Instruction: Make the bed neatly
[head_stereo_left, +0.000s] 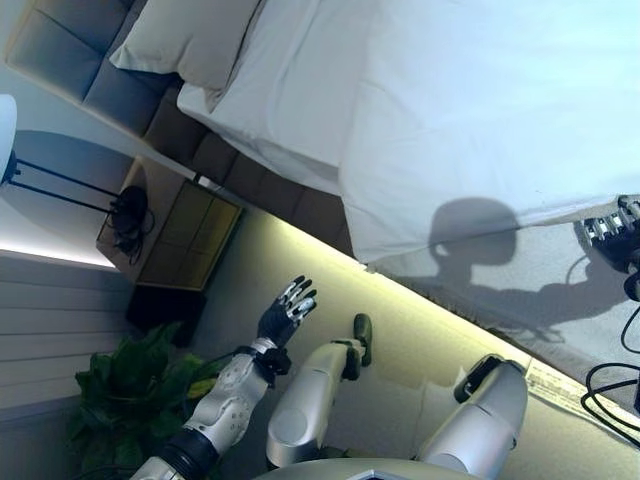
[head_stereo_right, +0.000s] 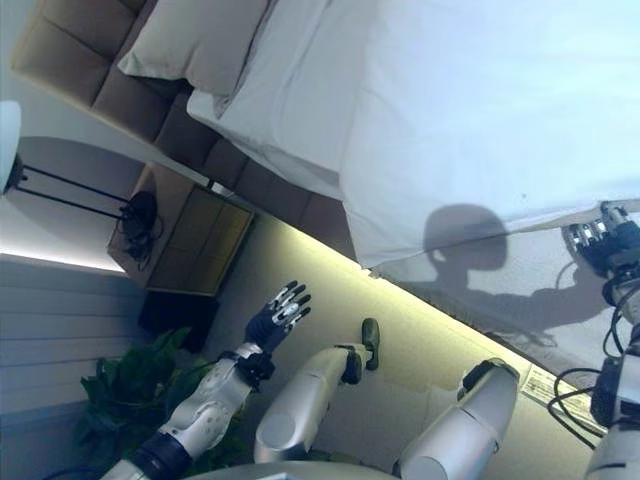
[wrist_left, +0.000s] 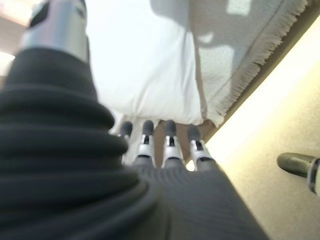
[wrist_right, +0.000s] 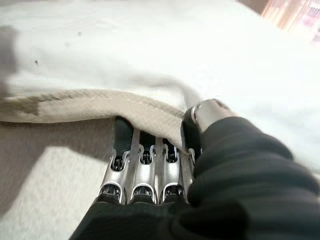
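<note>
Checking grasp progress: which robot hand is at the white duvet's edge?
The right robot hand: its fingertips go under the hem of the white duvet. The left robot hand hangs open over the floor, touching nothing.

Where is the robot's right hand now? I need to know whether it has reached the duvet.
The right hand shows at the eye views' right edge, fingertips tucked under the white duvet's hem, above the beige blanket.

A wooden nightstand (head_stereo_left: 170, 236) stands beside the padded headboard (head_stereo_left: 90, 70) — a dark tangle of cord (head_stereo_left: 128, 215) lies on top. Near it, a leafy green plant (head_stereo_left: 130, 385) (partly shadowed) — and a floor lamp (head_stereo_left: 20, 165).
</note>
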